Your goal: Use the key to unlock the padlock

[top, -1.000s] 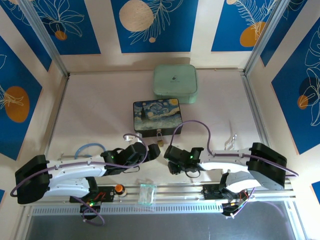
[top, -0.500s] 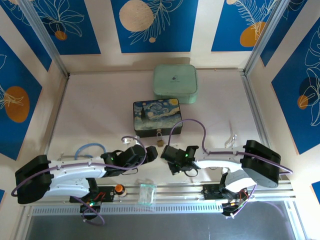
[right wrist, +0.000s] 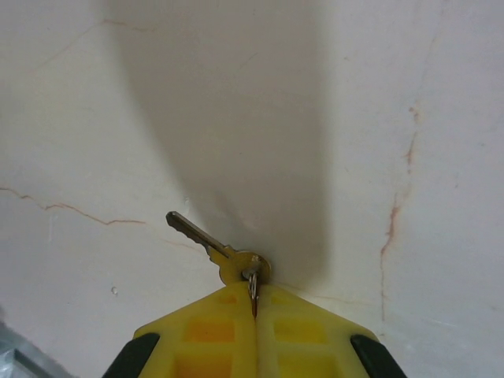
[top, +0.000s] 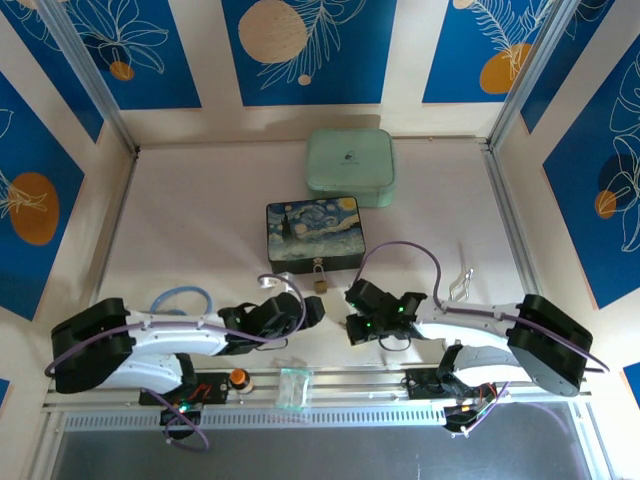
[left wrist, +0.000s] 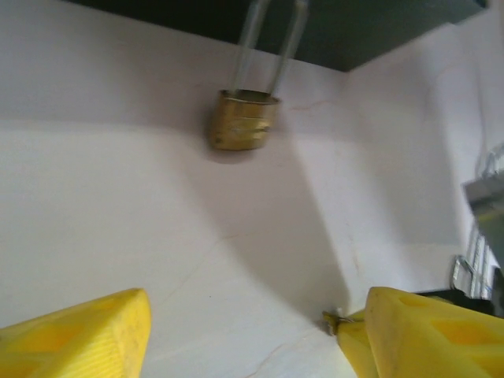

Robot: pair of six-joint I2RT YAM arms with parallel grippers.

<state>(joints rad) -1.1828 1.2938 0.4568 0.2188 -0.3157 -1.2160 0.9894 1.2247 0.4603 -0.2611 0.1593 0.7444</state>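
Pale tabletop (right wrist: 394, 118); key (right wrist: 216, 248), ring half-hidden inside right tool (right wrist: 253, 303)

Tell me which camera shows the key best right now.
Right wrist: the key sits mid-frame, sharp, pinched at its head end by the shut right gripper, blade pointing out. From top external it is too small to make out at that gripper. Left wrist faces the padlock.

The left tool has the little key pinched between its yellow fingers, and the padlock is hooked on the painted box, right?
Not the left: the right tool pinches the key, seen in the right wrist view. The left tool is open, holding nothing. The padlock is indeed hooked on the painted box.
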